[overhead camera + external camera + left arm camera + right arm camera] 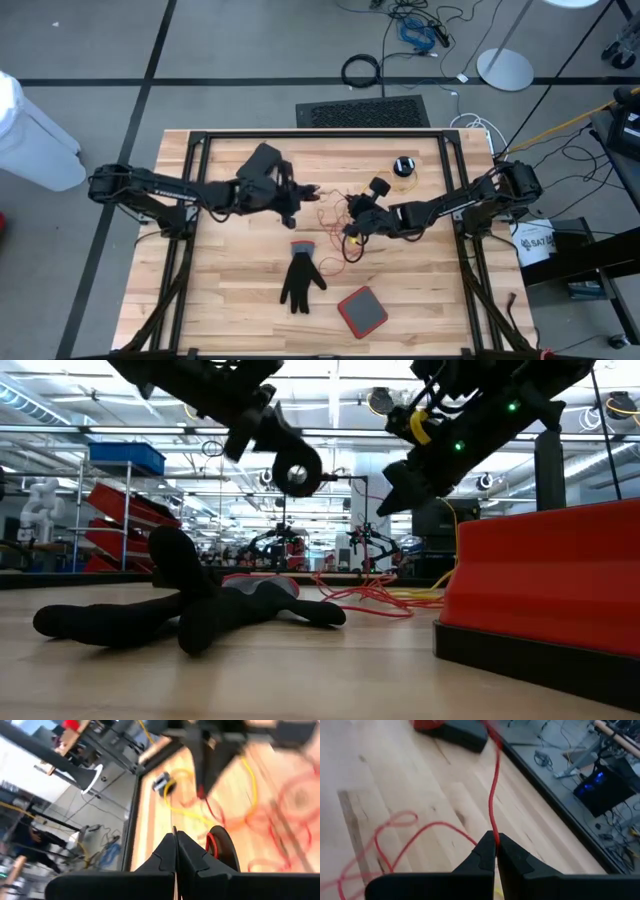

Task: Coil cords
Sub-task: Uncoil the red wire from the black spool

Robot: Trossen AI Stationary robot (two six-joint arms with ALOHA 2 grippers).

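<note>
A pale wooden desk [230, 300] fills the middle of the high view, with grey floor and stray cabling around it. On it, just below centre of the frame, lies a loose tangle of thin red cord [335, 215] running into a yellow cord [352, 238]; the same yellow cord lies in a loose loop by a small black puck [403, 165] in the upper right of the desk. So two cords can be counted, both still sprawled. The right gripper [496, 845], seen in its wrist view, has its fingers pressed together, pinching the red cord, which runs taut away from them. The left gripper [176, 845], at the centre left of the high view, shows its fingers closed with a round black puck [222, 847] just beside them; whether they actually hold it is not clear. The step in hand looks like gathering the loose cord, and the next move likely calls for drawing the slack in and laying it in loops without snagging the tangle. Lower down lie one black glove [301, 278] and one red-edged square pad [362, 311].
</note>
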